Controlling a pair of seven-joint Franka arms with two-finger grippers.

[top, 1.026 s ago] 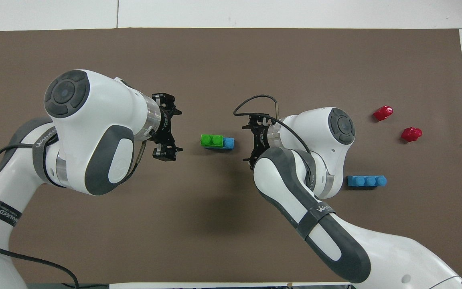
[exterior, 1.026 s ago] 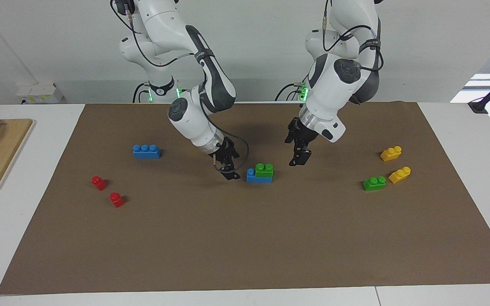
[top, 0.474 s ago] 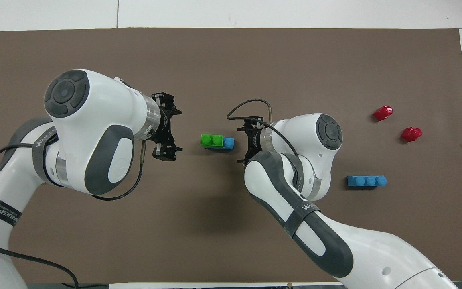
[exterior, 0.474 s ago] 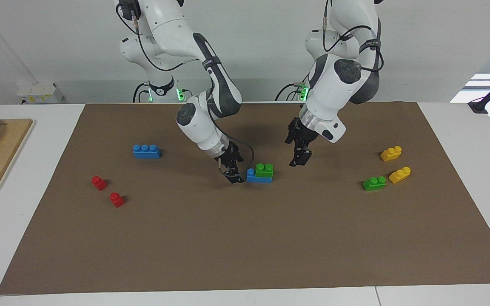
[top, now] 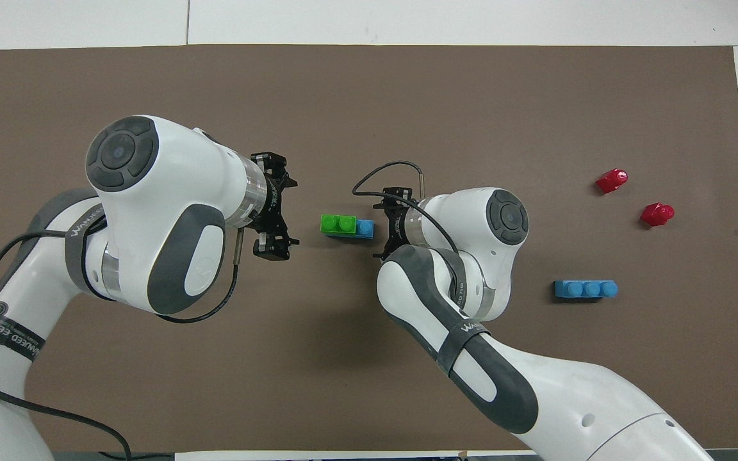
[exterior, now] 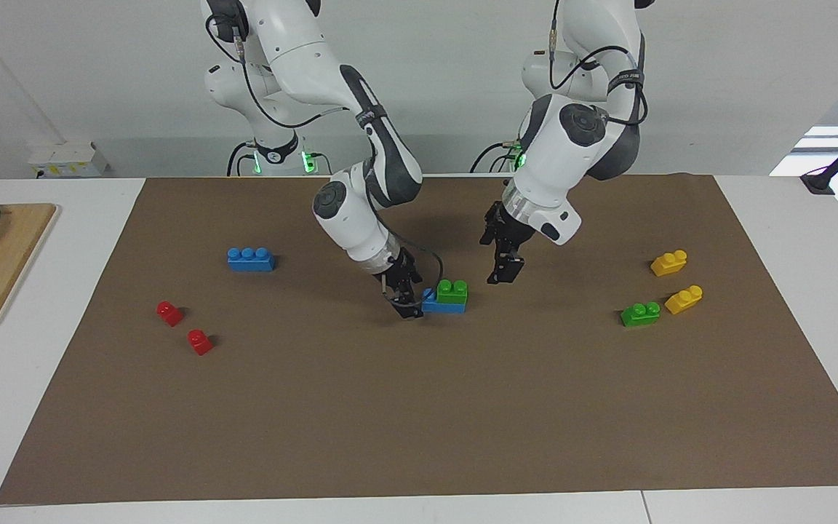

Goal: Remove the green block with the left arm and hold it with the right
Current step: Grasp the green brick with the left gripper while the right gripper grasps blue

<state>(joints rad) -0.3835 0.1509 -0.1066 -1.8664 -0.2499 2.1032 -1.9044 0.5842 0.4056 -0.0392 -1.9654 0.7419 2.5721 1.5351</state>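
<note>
Approach step: open right end effector [exterior: 410, 304] reaches the blue three-stud plastic brick [exterior: 442, 306]; open left end effector [exterior: 500, 271] must descend onto the bright green two-stud plastic block [exterior: 452, 291].

- Two-stud block [exterior: 452, 290] sits on a longer brick [exterior: 442, 305] mid-mat [exterior: 419, 422].
- Right gripper [exterior: 410, 304] at the brick's end.
- Left gripper [exterior: 500, 271] hovers just beside.
</note>
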